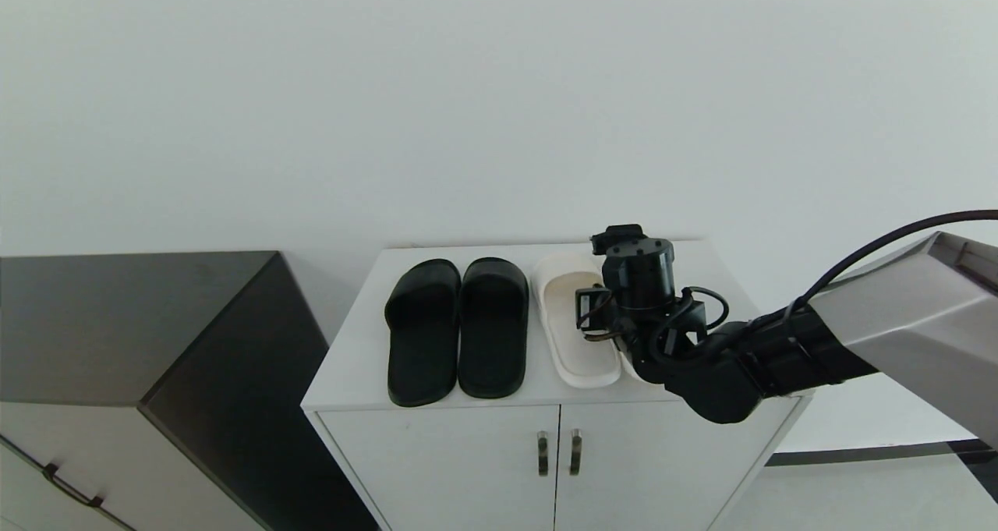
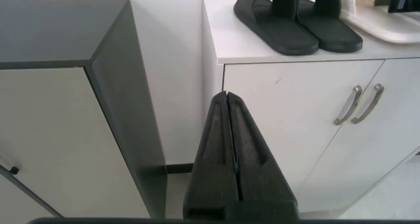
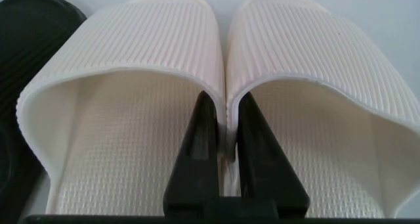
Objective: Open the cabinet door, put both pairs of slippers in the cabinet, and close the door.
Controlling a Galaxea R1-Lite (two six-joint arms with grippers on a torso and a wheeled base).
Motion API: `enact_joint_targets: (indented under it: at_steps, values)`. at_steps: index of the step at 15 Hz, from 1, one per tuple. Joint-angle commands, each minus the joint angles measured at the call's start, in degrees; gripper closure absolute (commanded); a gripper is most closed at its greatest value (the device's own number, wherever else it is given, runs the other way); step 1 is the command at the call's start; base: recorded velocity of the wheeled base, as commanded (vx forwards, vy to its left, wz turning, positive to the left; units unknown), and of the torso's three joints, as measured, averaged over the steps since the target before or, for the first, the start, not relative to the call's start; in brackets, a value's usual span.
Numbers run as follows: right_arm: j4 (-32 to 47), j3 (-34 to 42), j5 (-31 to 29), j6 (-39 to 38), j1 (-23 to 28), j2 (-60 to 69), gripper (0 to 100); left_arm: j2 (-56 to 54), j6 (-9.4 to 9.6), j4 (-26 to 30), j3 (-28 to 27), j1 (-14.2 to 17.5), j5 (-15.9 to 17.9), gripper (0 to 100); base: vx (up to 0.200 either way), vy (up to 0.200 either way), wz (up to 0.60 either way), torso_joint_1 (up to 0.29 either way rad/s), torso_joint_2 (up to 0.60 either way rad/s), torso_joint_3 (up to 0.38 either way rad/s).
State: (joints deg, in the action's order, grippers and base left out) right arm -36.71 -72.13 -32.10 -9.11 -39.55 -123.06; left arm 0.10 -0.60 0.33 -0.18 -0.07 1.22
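A pair of black slippers [image 1: 456, 328] [image 2: 298, 17] lies side by side on top of the white cabinet [image 1: 437, 469] [image 2: 282, 106]. To their right lie the white slippers [image 1: 573, 324] [image 3: 144, 60], also side by side. My right gripper [image 1: 599, 322] [image 3: 226, 100] comes down over the white pair with one finger inside each slipper, shut on their two touching inner walls. Both cabinet doors are closed, with their metal handles [image 1: 558, 451] [image 2: 359, 104] at the middle. My left gripper [image 2: 228, 99] hangs shut and empty, low, to the left of the cabinet front.
A dark-topped cabinet [image 1: 117, 320] [image 2: 59, 33] stands close to the left of the white one, with a narrow gap between them. A plain white wall runs behind both. Bare floor [image 1: 858, 492] lies to the right.
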Motion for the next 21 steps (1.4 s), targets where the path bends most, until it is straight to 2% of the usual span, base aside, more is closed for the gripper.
enact_joint_targets:
  at_steps: [1, 5, 7, 9, 11, 14, 19, 21]
  values:
    - [-0.03, 2.79, -0.07, 0.23, -0.27, 5.64, 100, -0.01, -0.02, 0.02, 0.01, -0.01, 0.01, 100, 0.0, 0.0, 0.0, 0.0, 0.0, 0.0]
    - [0.32, 14.65, 0.63, 1.64, -2.03, 18.56, 100, -0.01, -0.11, -0.07, 0.09, -0.01, 0.01, 100, 0.0, 0.0, 0.0, 0.0, 0.0, 0.0]
    - [0.58, 23.09, 4.68, 1.64, -2.9, 25.59, 100, -0.01, -0.11, -0.07, 0.09, -0.01, -0.08, 100, 0.0, 0.0, 0.0, 0.0, 0.0, 0.0]
    - [1.73, 30.38, 9.69, 2.08, -3.26, 31.39, 100, -0.01, -0.11, -0.07, 0.09, -0.01, 0.01, 100, 0.0, 0.0, 0.0, 0.0, 0.0, 0.0]
    - [1.73, 33.28, 15.75, 3.31, -4.57, 33.33, 100, -0.01, -0.19, -0.07, 0.09, -0.01, -0.08, 100, 0.0, 0.0, 0.0, 0.0, 0.0, 0.0]
    - [1.9, 39.79, 32.36, 3.48, -6.95, 39.3, 100, -0.01, -0.46, -0.07, 0.09, -0.01, -0.08, 100, 0.0, 0.0, 0.0, 0.0, 0.0, 0.0]
    - [1.37, 43.92, 36.14, 6.47, -7.39, 39.22, 100, -0.01, -0.46, -0.07, 0.09, -0.01, -0.08, 100, 0.0, 0.0, 0.0, 0.0, 0.0, 0.0]
    - [1.37, 44.62, 36.58, 6.47, -7.3, 39.04, 100, -0.01, -0.46, -0.07, 0.09, -0.01, -0.08, 100, -0.2, 0.0, 0.0, 0.002, 0.0, 0.005]
